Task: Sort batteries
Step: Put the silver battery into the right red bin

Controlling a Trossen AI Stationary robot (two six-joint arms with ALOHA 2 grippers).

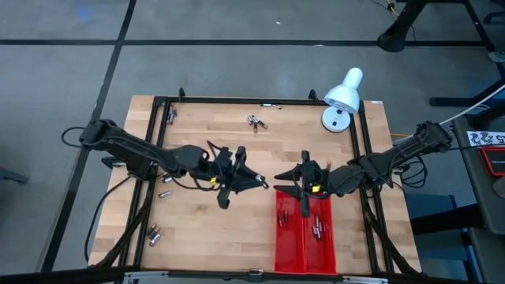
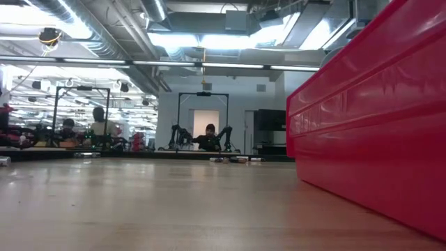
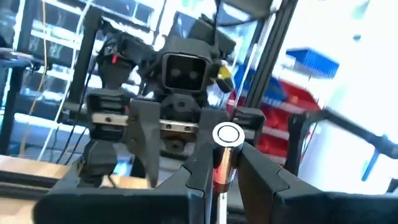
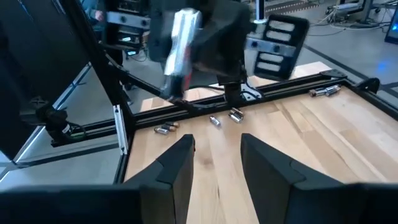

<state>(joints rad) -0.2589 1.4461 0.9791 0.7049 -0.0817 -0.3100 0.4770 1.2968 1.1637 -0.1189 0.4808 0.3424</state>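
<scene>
My left gripper is over the middle of the table, pointing toward the right arm, and is shut on a silvery battery with a red band. The right wrist view shows that battery in the air ahead. My right gripper faces it a short way off, above the red tray's far end, with its fingers open and empty. Loose batteries lie on the wood at the far edge, at the left and near the left corner. Others lie in the tray. My left gripper pinches the battery between its two fingers, which come level from the table's left. The battery's round metal end sticks out past the fingers toward the wrist camera. The cell is lifted clear of the table.
The red tray has two long compartments and sits at the near right. A white lamp stands at the far right corner. Black frame rails border the table. Bare wood lies between the tray and the left rail.
</scene>
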